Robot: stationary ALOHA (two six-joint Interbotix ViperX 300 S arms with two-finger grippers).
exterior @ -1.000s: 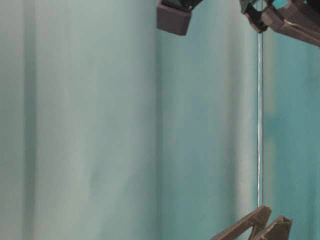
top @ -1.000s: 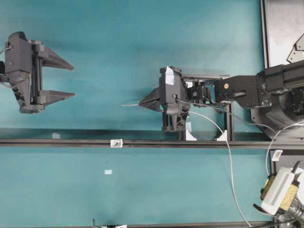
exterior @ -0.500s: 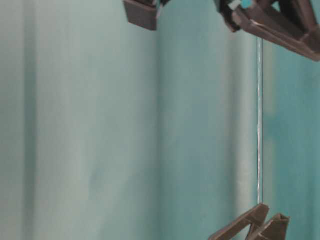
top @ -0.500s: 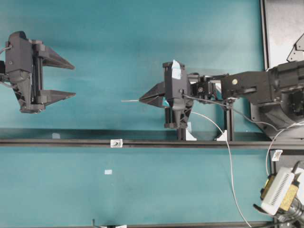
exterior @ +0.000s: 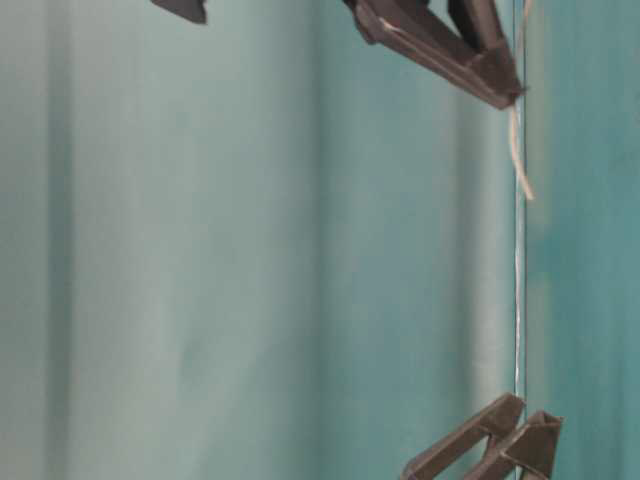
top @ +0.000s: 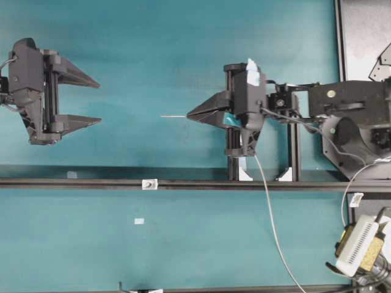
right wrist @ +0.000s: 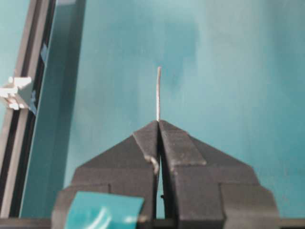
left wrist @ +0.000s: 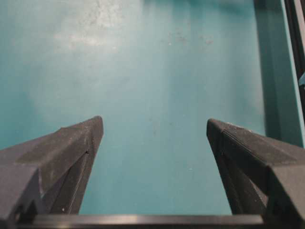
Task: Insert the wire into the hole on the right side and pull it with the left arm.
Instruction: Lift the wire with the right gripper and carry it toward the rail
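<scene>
The right gripper (top: 190, 114) was closed on the wire (top: 173, 116), its two fingers pressed together with the stiff tip protruding a short way beyond them. In the overhead view that tip pointed toward the left of the picture, over the teal table (top: 153, 55), in the open gap between the two grippers. The right wrist view confirmed the grip: the fingers (right wrist: 145, 138) met at a point and the wire (right wrist: 157, 93) rose straight out from between them, slightly bent at its end. A teal patch (right wrist: 102, 210) showed on the gripper body. Behind the gripper the rest of the wire (top: 272, 226) trailed down across the black rail (top: 73, 182) toward the lower edge of the overhead view.

The left gripper (top: 96, 102) stood at the left side, jaws wide apart and holding nothing, well apart from the wire tip. Its wrist view showed both fingers (left wrist: 71, 152) spread with only bare table between them.

A small silver block (top: 149, 184) sat on the rail, below and to the left of the wire tip and clear of it; its hole could not be made out. A beige ribbed box (top: 357, 245) lay at the lower right.

The table-level view was blurred; dark fingers showed at its top and bottom edges, but which gripper each belonged to could not be told.
</scene>
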